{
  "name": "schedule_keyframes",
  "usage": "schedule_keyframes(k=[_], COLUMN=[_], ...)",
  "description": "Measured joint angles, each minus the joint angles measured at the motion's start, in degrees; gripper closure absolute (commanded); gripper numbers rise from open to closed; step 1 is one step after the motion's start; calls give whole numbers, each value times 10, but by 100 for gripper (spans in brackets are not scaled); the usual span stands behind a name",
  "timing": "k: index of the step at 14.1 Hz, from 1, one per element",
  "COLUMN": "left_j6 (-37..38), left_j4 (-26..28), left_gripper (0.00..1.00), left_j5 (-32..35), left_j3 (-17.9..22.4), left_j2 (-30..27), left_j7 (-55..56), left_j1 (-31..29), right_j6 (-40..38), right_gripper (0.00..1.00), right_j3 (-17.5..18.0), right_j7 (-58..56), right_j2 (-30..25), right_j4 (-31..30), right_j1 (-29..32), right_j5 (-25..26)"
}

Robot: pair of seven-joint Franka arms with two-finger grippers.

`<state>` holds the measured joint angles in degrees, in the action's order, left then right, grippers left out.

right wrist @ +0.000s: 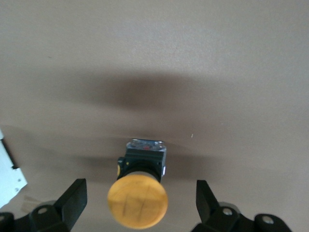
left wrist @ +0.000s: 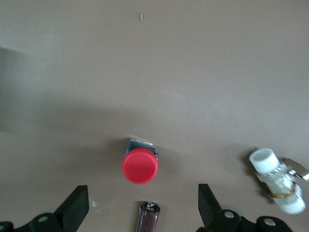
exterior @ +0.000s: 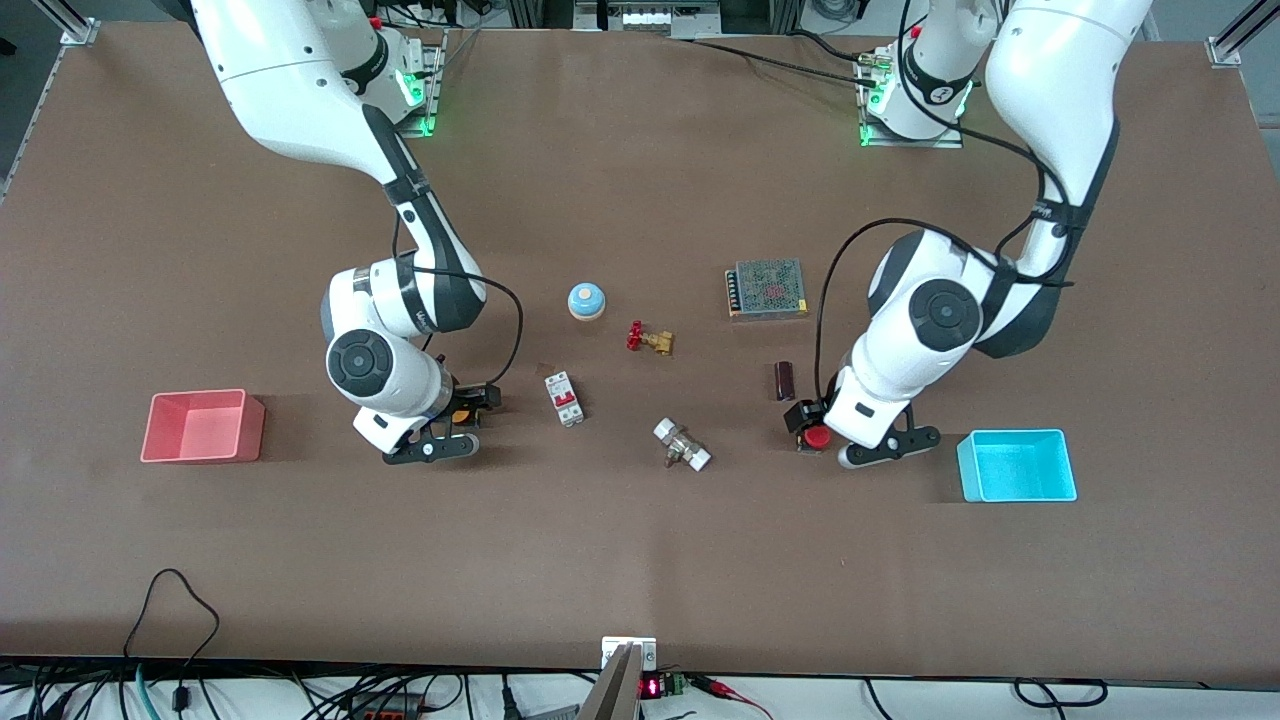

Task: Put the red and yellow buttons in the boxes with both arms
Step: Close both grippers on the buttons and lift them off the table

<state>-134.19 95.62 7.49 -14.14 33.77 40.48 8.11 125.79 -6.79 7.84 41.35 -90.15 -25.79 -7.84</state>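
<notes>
1. Your pink box sits on the desk at the right arm's end, with nothing in it; your cyan box sits at the left arm's end, likewise with nothing inside.
2. Both buttons rest on the desk, outside the boxes: the yellow button near the pink box, the red button near the cyan one.
3. Your left claw hangs low over the red button, fingers spread wide; in the left wrist view the red cap sits between the two fingertips, touching neither.
4. Your right claw hangs low over the yellow button, fingers spread; in the right wrist view the yellow cap lies between the fingertips, clear of both.
5. From the front you see the yellow button only as a sliver under the right arm's wrist, while the red button shows beside the left arm's wrist.
6. The front view shows you both boxes, a blue dome, a red-handled valve, a breaker and a power supply across mid-desk.
7. The left wrist view adds a close look at a dark cylinder just beside the red button and a white-capped fitting farther off; the front view shows the cylinder and fitting too.
</notes>
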Motion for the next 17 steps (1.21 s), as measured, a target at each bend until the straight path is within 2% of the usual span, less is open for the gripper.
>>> schedule_keyframes(k=[6,7,10,15,17], left_j6=[-23,-27,-32,-33,-33], left_j4=[-1,-1,-2,-4,-4], left_gripper=[0,4,18,45,60], left_j5=[66,68,70,70,70], left_j3=[1,1,1,1,1], left_j2=[44,47,50,50,50], left_j7=[32,32,32,32,33], left_j1=[3,3,3,4,4], right_j6=[1,1,1,1,1], right_gripper=[0,1,4,17,26], right_j3=[-2,-2,-2,-2,-2], right_j7=[2,2,4,14,15], right_j2=[11,12,11,12,12], right_j4=[2,2,10,12,12], right_j1=[3,3,3,1,1], right_j5=[0,0,0,0,0])
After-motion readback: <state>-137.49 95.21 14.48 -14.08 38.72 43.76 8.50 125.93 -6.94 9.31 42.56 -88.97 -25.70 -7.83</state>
